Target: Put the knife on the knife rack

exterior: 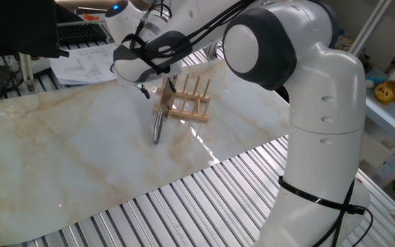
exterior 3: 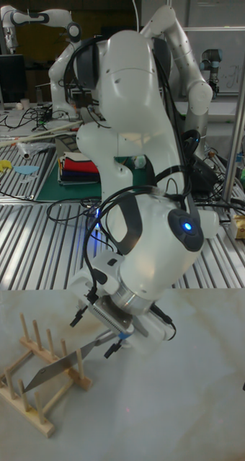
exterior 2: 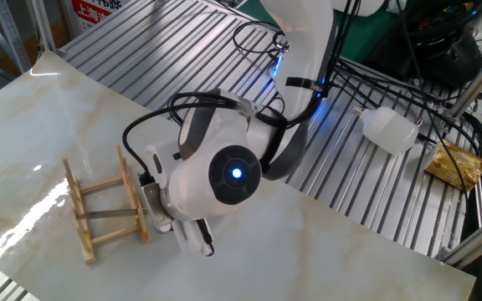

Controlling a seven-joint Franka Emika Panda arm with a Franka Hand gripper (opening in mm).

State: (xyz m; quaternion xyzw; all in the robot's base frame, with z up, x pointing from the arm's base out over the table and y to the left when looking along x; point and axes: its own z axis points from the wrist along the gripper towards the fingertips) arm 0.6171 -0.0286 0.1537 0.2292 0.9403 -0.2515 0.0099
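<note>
The knife [exterior: 158, 123] leans at the near end of the knife rack [exterior: 192, 108], its blade among the pegs and its handle raised clear of the marble. In the tall fixed view its grey blade [exterior 3: 56, 367] slants down through the wooden rack [exterior 3: 30, 412], and the handle points up into my gripper [exterior 3: 97, 335]. My gripper [exterior: 159, 85] hangs over the knife's upper end. Its dark fingertips [exterior: 145, 89] stand apart on either side of the handle, so it looks open. In the other fixed view the wrist hides the fingers beside the rack [exterior 2: 103, 213].
The marble slab [exterior: 81, 144] lies on a slatted metal table [exterior: 184, 206]. Papers and a keyboard [exterior: 81, 34] sit at the back left. The arm's base [exterior: 321, 137] rises at the right. A white bottle [exterior 2: 389, 130] and cables lie on the slats.
</note>
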